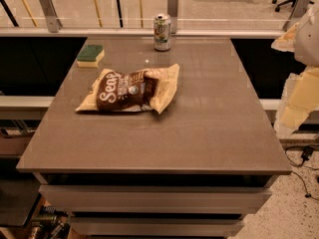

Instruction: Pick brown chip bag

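The brown chip bag (pixel 128 90) lies flat on the grey-brown table (pixel 209 128), left of the table's middle. It is crinkled, with a dark brown centre, white script lettering and cream-tan ends. My gripper (pixel 293 114) hangs at the far right edge of the view, beyond the table's right side and well away from the bag. It holds nothing that I can see.
A green-and-yellow sponge (pixel 90 55) sits at the table's back left corner. A soda can (pixel 162 32) stands upright at the back edge, behind the bag. A glass railing (pixel 99 14) runs behind the table. Cables (pixel 304 158) lie on the floor at the right.
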